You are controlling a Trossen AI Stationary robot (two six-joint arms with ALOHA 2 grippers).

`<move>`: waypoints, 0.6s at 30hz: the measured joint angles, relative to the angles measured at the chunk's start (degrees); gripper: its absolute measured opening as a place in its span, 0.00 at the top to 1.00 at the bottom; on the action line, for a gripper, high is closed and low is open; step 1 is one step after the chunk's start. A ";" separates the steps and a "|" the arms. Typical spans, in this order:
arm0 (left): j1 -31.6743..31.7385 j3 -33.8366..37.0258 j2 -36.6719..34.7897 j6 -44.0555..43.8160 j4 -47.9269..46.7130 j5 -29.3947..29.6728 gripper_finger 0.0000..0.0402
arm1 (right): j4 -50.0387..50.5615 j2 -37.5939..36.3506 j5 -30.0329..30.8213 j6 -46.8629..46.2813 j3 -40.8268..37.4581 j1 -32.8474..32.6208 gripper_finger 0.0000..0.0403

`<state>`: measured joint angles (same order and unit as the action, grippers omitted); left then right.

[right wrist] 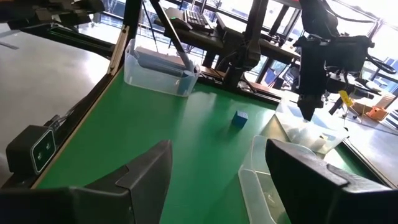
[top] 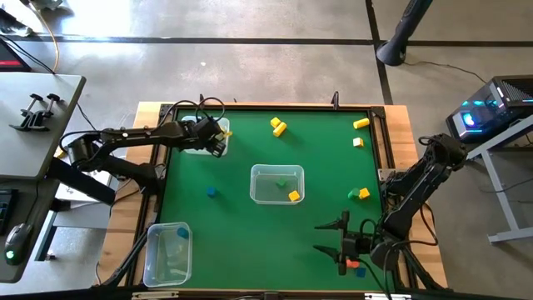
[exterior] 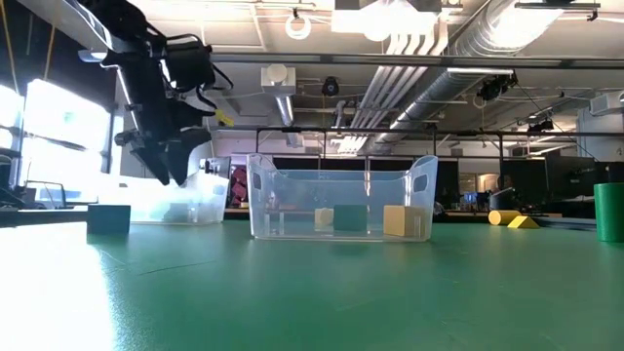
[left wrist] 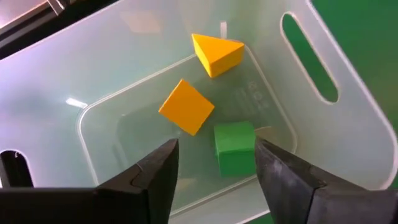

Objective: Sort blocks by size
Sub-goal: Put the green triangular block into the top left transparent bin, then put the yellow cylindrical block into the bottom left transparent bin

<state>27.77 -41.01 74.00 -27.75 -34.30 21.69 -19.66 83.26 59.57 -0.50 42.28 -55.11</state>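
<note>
Trouble, if it comes, starts on the left: the left gripper (top: 218, 142) hangs over the far-left clear bin (top: 196, 147), fingers (left wrist: 158, 177) spread with nothing between them. Below it in that bin lie a yellow wedge (left wrist: 216, 53), an orange cube (left wrist: 186, 106) and a green cube (left wrist: 235, 148). My guess is a careless lift could clip the bin's wall and drag the light plastic across the mat.

In the middle, the centre bin (top: 257, 190) holds a green block (top: 281, 183) and a yellow block (top: 294, 196); a lone blue cube (top: 211, 192) sits on the mat to its left, and yellow pieces (top: 278, 127) lie far back. Any of these small ones could skid or tip under a misaligned pinch.

On the right, the right gripper (top: 337, 237) waits near the front edge, fingers wide apart and empty.

Only the left wrist view shows what is inside the far-left bin; overhead, the arm hides it. The low view shows the gripper raised above that bin, which the overhead cannot.
</note>
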 joint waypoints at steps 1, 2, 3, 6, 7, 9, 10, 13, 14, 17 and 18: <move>0.00 0.00 0.00 -0.03 0.24 0.00 0.50 | 0.17 0.00 0.00 -0.23 0.00 0.00 0.36; 0.00 0.00 0.00 -0.05 0.51 0.00 0.50 | 0.31 0.00 -0.02 -0.74 0.00 0.00 0.36; -0.02 0.00 0.00 -0.05 0.85 0.00 0.49 | 0.51 0.02 -0.02 -1.02 0.00 0.00 0.36; -0.13 -0.02 0.00 -0.05 1.95 -0.04 0.49 | 0.80 0.02 -0.11 -1.57 0.00 0.00 0.36; -0.29 -0.02 0.00 0.03 2.35 -0.05 0.49 | 0.91 0.02 -0.11 -1.65 0.00 0.00 0.36; -0.87 -0.02 0.00 0.62 3.80 -0.04 0.49 | 1.09 0.02 -0.12 -1.66 0.00 0.00 0.36; -1.29 -0.02 0.00 0.95 4.71 -0.06 0.49 | 1.21 0.02 -0.13 -1.73 0.00 0.00 0.36; -2.74 -0.02 0.00 2.88 7.56 -0.11 0.49 | 1.49 0.02 -0.13 -2.11 -0.02 0.00 0.36; -3.22 -0.02 0.00 3.37 8.62 -0.08 0.49 | 1.47 0.02 -0.13 -2.12 -0.02 0.00 0.36; -4.60 -0.02 0.00 4.04 11.68 -0.07 0.49 | 1.48 0.02 -0.13 -2.28 -0.02 0.00 0.36; -4.95 -0.02 0.00 4.21 12.81 -0.09 0.49 | 1.47 0.02 -0.13 -2.28 -0.02 0.00 0.36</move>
<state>22.82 -41.04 74.00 -23.53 -21.49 21.60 -18.20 83.29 59.44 -2.79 42.26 -55.11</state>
